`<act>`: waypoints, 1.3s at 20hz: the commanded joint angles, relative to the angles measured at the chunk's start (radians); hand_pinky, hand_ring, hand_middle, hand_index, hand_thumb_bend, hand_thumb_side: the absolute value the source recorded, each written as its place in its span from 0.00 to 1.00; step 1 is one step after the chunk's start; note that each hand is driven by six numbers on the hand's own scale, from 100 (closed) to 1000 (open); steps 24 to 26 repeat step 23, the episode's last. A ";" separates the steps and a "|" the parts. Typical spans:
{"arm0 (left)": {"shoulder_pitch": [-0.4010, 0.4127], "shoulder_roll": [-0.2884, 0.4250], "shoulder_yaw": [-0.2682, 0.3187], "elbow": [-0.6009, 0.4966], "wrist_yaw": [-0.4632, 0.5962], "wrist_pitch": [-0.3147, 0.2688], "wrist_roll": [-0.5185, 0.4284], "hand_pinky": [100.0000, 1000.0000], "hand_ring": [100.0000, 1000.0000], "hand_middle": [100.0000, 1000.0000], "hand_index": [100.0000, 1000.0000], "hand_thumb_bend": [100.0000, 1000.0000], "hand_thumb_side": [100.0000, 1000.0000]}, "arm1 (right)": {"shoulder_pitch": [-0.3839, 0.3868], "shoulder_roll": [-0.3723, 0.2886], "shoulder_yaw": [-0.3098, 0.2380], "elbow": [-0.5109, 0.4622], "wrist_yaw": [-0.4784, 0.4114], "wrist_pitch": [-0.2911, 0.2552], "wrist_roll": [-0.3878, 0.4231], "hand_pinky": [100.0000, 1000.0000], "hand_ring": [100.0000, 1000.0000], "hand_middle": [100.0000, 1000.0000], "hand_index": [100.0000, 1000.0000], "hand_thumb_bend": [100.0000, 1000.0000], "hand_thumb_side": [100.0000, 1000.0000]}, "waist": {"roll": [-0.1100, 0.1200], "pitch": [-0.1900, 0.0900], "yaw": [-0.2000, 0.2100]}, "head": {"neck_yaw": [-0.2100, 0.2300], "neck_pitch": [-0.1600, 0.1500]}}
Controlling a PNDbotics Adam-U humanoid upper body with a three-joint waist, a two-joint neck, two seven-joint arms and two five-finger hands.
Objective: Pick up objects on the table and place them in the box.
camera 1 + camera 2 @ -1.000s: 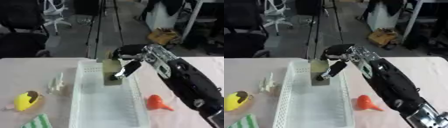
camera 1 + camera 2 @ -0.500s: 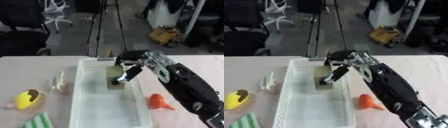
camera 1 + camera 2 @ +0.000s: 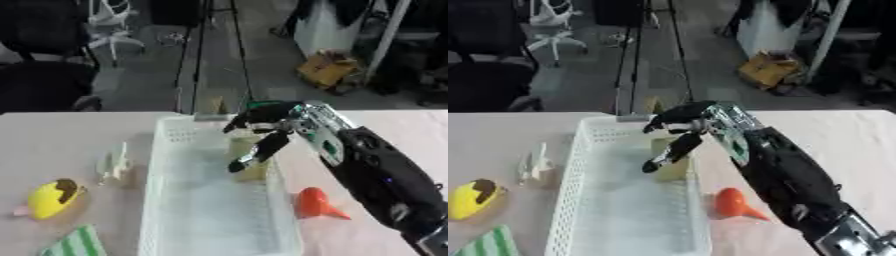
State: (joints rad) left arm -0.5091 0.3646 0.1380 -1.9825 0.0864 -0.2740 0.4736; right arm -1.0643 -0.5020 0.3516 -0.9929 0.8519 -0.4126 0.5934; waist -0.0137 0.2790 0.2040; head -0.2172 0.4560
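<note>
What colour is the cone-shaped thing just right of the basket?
Orange, clearest in the left eye view.

You are getting even, fairly bright overhead light on the table [image 3: 52, 135], with only soft shadows lying beside the objects. Both views are showing general blur, smearing the white basket [image 3: 166, 200] mesh. The dim background is staying out of focus.
</note>
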 commanded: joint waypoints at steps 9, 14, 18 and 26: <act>-0.004 0.019 0.002 -0.018 -0.003 0.004 -0.003 0.84 0.95 0.87 0.89 0.09 1.00 | -0.023 -0.068 -0.021 -0.122 -0.067 0.032 -0.013 1.00 1.00 0.90 0.97 0.66 0.99 | 0.009 -0.031 -0.013 | 0.001 0.000; 0.003 0.025 0.004 -0.018 -0.008 0.007 -0.002 0.84 0.95 0.87 0.89 0.09 1.00 | -0.005 -0.117 -0.035 -0.223 -0.117 0.047 -0.040 1.00 1.00 0.82 0.81 0.56 1.00 | 0.011 -0.041 -0.030 | 0.012 0.004; 0.011 0.028 0.006 -0.018 -0.011 0.010 -0.001 0.84 0.95 0.87 0.89 0.09 1.00 | 0.036 -0.181 -0.065 -0.313 -0.170 0.063 -0.085 1.00 1.00 0.83 0.71 0.48 1.00 | 0.015 -0.052 -0.047 | 0.021 -0.001; 0.015 0.029 0.008 -0.018 -0.013 0.013 0.000 0.84 0.95 0.87 0.89 0.09 1.00 | 0.096 -0.241 -0.102 -0.429 -0.226 0.088 -0.131 1.00 1.00 0.83 0.81 0.43 1.00 | 0.023 -0.057 -0.060 | 0.027 -0.016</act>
